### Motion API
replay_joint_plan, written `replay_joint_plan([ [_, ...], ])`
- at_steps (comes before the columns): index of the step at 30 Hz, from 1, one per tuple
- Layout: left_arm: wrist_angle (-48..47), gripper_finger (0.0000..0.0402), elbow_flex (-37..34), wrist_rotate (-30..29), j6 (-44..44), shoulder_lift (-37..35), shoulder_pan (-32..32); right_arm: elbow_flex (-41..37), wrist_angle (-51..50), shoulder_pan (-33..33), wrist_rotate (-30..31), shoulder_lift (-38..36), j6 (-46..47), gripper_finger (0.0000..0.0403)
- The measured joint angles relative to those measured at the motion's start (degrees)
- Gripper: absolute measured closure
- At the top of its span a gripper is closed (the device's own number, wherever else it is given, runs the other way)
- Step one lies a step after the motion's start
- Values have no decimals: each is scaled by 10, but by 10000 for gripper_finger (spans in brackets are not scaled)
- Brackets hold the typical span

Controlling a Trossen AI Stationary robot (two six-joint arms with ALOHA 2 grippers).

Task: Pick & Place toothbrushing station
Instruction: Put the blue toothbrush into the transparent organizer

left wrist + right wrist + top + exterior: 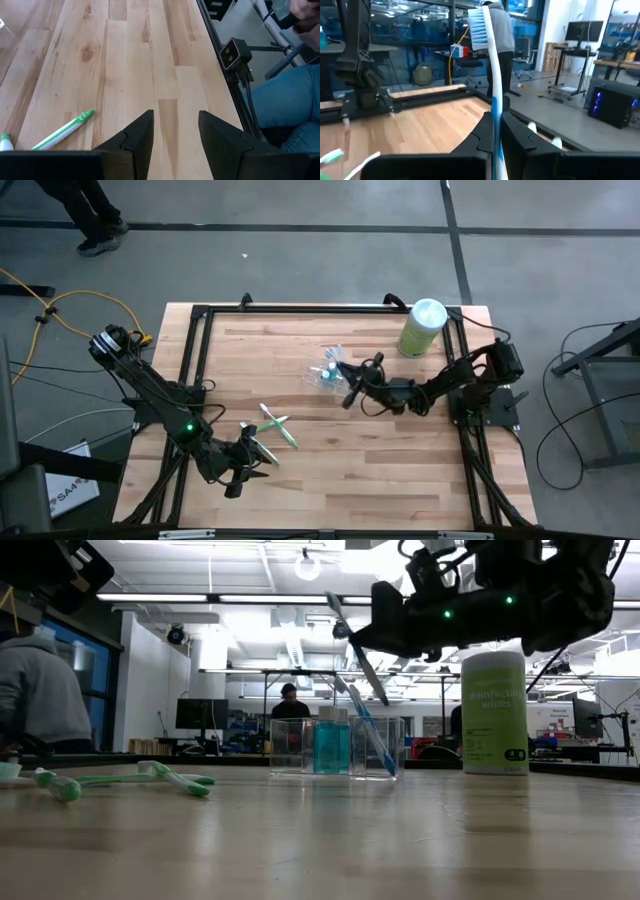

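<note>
The clear plastic cup [325, 372] stands on the table's far middle; in the low view [335, 745] it holds two blue tubes and a blue-white toothbrush [376, 745]. My right gripper [358, 385] hovers just right of the cup and above it, shut on another blue-white toothbrush [487, 55]. Green-white toothbrushes [276, 425] lie flat and crossed on the table to the left; they also show in the low view [120, 780]. My left gripper [250, 452] is open and empty near them, one green-white brush [65, 130] beside its fingers [137, 137]. My right gripper pinches the toothbrush's handle [494, 117] between its two fingers, coming from the table's right side. The bristle head [479, 25] stands out well past the fingertips. The brush is tilted [358, 655] and lifted clear of the table, above the cup.
A large pale green canister [422, 328] with a white top stands at the far right, behind my right arm. A black frame rail [200, 360] runs around the table. People show in the room beyond the table [40, 690].
</note>
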Motion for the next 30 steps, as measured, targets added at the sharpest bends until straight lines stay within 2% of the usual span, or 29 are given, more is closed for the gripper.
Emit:
replay_joint_plan([
  [5,0,250,0,0,0,0,0,-18,-1,-18,-44,0,40,397],
  [12,0,250,0,0,0,0,0,-37,-1,-22,-52,0,55,397],
  [23,0,250,0,-1,0,0,0,-69,18,-26,-53,0,99,398],
  [30,6,250,0,-1,0,0,0,-69,3,-25,-12,0,221,398],
])
